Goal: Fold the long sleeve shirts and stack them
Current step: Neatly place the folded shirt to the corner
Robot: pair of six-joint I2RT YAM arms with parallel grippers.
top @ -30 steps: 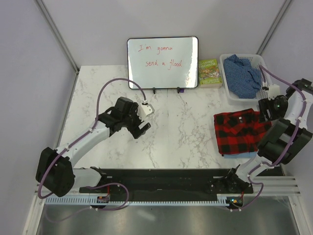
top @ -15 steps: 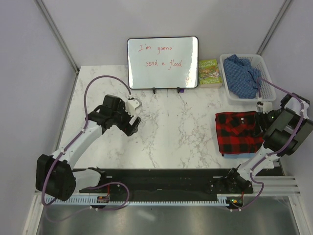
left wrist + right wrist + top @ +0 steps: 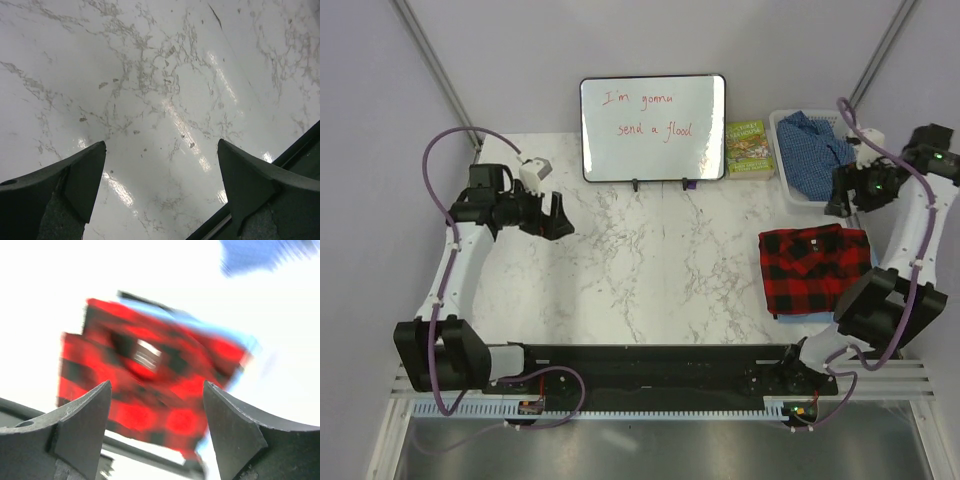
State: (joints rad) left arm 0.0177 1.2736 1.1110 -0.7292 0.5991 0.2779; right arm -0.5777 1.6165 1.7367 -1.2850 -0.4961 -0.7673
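White marble table (image 3: 650,270), grey walls on three sides. At the far edge stands a whiteboard (image 3: 653,128) with red handwriting, and a green book (image 3: 749,148) sits just beside it.

Top view:
- The red-and-black flannel (image 3: 815,268) lies folded flat on the right side of the table, near the right arm's base.
- The darker blue speckled shirt (image 3: 812,150) is heaped in a white basket (image 3: 778,135) at the far right corner.
- Your left gripper (image 3: 557,214) is far out on the left, over bare marble and well apart from every shirt.
- Your right gripper (image 3: 840,195) hangs at the basket's near edge, between the basket and the flannel. From here you cannot tell whether it touches either.

Left wrist view: both fingers are spread wide, with only veined marble between them. A dark strip crosses the lower right corner. No cloth appears in this view.

Right wrist view, badly blurred:
- The fingers are well apart and nothing is gripped.
- The flannel lies below them, with a small white patch near its middle.
- A pale blue cloth edge (image 3: 247,345) runs along the flannel's border. You cannot tell whether it lies under the flannel or beside it.
- The speckled blue shirt fills the upper right corner.
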